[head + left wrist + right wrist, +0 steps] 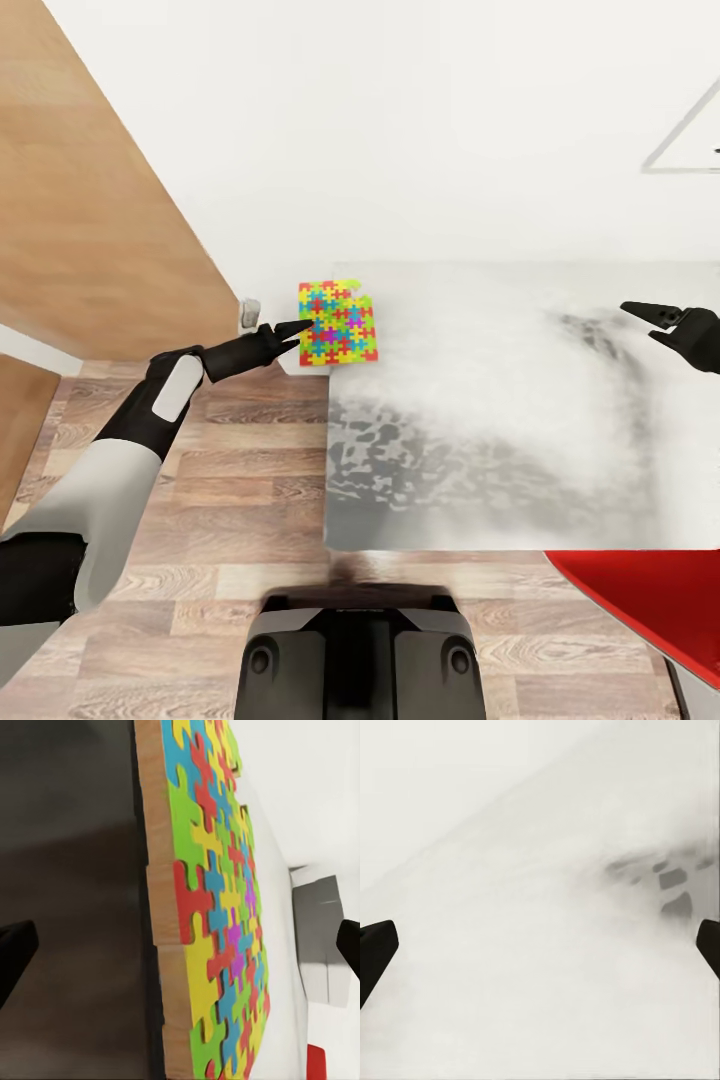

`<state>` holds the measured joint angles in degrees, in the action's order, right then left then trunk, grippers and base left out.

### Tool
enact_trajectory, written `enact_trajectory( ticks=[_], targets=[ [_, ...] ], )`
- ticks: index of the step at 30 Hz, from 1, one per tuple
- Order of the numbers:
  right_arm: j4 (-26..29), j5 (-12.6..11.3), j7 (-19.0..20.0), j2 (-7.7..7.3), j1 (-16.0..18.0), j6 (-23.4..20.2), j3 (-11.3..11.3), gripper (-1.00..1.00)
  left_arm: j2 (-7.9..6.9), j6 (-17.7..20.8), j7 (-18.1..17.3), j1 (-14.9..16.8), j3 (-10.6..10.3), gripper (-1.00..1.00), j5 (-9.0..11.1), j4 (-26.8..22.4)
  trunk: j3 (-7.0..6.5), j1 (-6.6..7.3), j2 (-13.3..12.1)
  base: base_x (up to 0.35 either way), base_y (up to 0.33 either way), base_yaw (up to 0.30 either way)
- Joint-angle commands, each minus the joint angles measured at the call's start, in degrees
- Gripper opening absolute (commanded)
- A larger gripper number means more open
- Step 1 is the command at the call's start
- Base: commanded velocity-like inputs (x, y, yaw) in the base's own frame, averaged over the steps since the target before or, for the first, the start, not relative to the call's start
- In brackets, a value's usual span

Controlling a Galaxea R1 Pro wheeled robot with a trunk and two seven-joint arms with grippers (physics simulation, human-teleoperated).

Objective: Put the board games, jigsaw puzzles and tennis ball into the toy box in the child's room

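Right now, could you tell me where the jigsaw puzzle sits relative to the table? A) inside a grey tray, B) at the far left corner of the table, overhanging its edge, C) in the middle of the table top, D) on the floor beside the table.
B: the jigsaw puzzle lies at the far left corner of the table, overhanging its left edge, with the left gripper at its side.

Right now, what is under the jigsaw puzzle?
The jigsaw puzzle lies on the table's far-left corner, its left edge overhanging. The left hand, open, is at that edge. The tabletop beneath it is covered.
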<state>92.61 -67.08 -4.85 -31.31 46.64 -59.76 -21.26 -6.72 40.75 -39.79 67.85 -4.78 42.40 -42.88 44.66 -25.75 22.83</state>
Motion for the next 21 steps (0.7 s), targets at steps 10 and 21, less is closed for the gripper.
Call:
enact_trajectory(
  ticks=[10, 21],
  targets=[
    [0.0, -0.5, -0.5, 0.03, 0.1, -0.2, -0.1, 1.00, -0.15, 0.3, 0.0, 0.0, -0.1, 1.00, 0.5, 0.0, 0.07, -0.03, 0.1, 0.000, 0.000, -0.106],
    [0.0, -0.5, -0.5, 0.10, 0.1, -0.2, -0.2, 1.00, -0.15, 0.3, -0.1, 0.0, -0.1, 1.00, 0.6, 0.0, 0.07, -0.03, 0.1, 0.000, 0.000, -0.024]
  ],
)
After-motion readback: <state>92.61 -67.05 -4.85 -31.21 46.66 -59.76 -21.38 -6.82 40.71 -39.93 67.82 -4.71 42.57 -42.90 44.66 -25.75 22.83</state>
